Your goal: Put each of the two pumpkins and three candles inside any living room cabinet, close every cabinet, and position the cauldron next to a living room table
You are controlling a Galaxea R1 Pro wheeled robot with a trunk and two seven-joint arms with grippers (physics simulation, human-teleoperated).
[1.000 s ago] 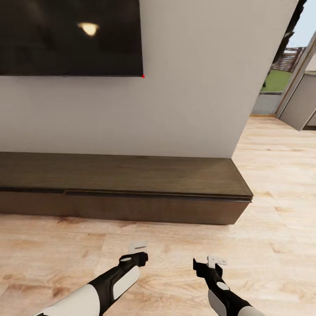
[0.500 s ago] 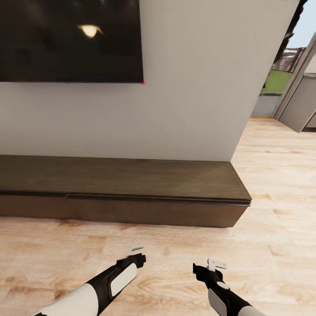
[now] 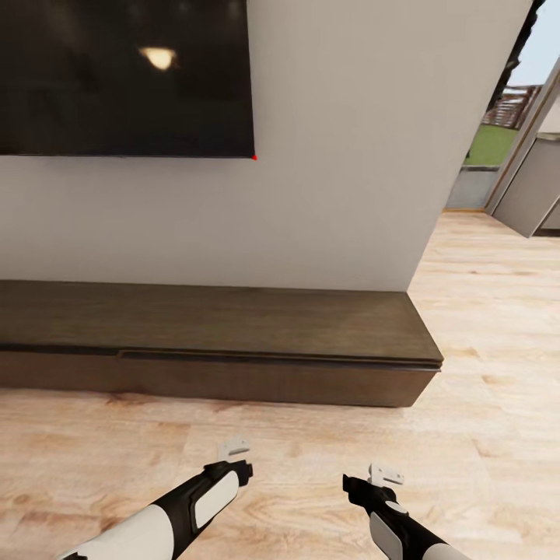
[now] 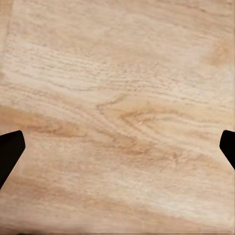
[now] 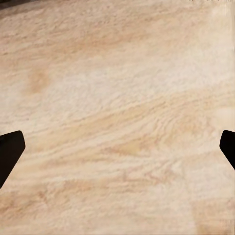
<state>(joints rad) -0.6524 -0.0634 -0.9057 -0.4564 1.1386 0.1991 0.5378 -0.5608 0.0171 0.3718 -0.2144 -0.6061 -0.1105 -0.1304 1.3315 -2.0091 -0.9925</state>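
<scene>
Both arms reach forward and low from the bottom edge of the head view, each with a white shell over black joints. The left arm comes in at a slant from the lower left, its forearm angling up and to the right, and ends in the left hand (image 3: 235, 449), whose pale fingers point ahead. The right arm rises more steeply from the lower right, and the right hand (image 3: 385, 474) sits a little lower in that picture. The two hands are well apart. In each wrist view the dark fingertips (image 4: 10, 149) (image 5: 10, 147) stand at opposite edges, spread wide with nothing between them.
</scene>
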